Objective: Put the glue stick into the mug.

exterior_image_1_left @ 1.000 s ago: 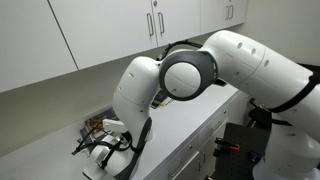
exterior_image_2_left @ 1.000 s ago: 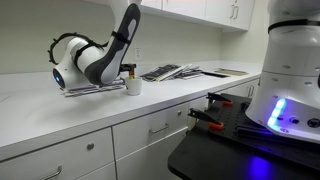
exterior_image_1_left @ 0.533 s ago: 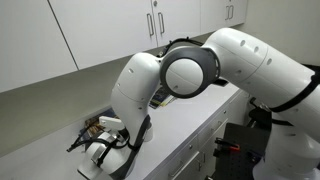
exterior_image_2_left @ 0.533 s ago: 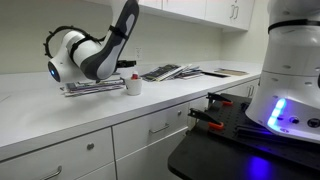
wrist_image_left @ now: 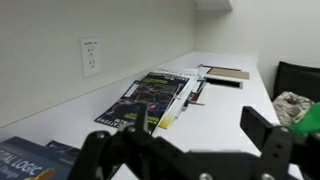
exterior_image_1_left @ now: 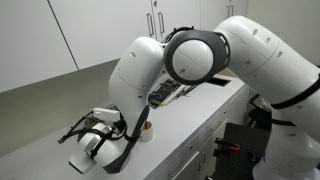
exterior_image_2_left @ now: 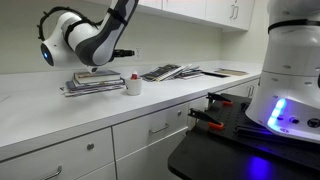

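My pincer (exterior_image_2_left: pixel 126 53) hangs spread wide and empty, upper left of frame. Thin pale red-ended glue stick (exterior_image_2_left: pixel 135 77) seems to stand upright inside squat white round mug (exterior_image_2_left: pixel 133 88), just below-right of pincer.

On my counter (exterior_image_2_left: pixel 40 115) the stack of books (exterior_image_2_left: pixel 95 82) lies toward the back edge. The mug (exterior_image_2_left: pixel 133 88) stands just beside the stack's end, and the glue stick (exterior_image_2_left: pixel 135 76) is in it, tip above the rim. Farther along, magazines (exterior_image_2_left: pixel 172 72) fan out, with papers (exterior_image_2_left: pixel 228 71) beyond them. My gripper (exterior_image_2_left: pixel 124 53) hangs above the books, apart from them.
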You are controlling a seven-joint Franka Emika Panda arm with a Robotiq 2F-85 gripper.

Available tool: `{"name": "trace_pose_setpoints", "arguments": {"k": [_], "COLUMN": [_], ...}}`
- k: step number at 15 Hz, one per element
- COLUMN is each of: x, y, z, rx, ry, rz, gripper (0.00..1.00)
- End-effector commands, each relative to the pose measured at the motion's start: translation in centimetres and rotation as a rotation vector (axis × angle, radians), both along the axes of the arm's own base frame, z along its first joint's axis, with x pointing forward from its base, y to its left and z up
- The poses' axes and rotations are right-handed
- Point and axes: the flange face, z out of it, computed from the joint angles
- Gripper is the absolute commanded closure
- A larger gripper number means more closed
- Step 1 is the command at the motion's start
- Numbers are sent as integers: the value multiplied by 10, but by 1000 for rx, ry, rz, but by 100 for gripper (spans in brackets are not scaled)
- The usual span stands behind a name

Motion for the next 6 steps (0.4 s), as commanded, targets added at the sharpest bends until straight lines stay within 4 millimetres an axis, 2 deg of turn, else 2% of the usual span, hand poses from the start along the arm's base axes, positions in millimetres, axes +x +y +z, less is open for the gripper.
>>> {"name": "trace_pose_setpoints", "arguments": {"k": [1,6], "x": [-12,-21], "y": [2,6], "z": [19,28], "rx": [8,15], "ry": [12,19], "rz": [12,30], "gripper": [0,0]}}
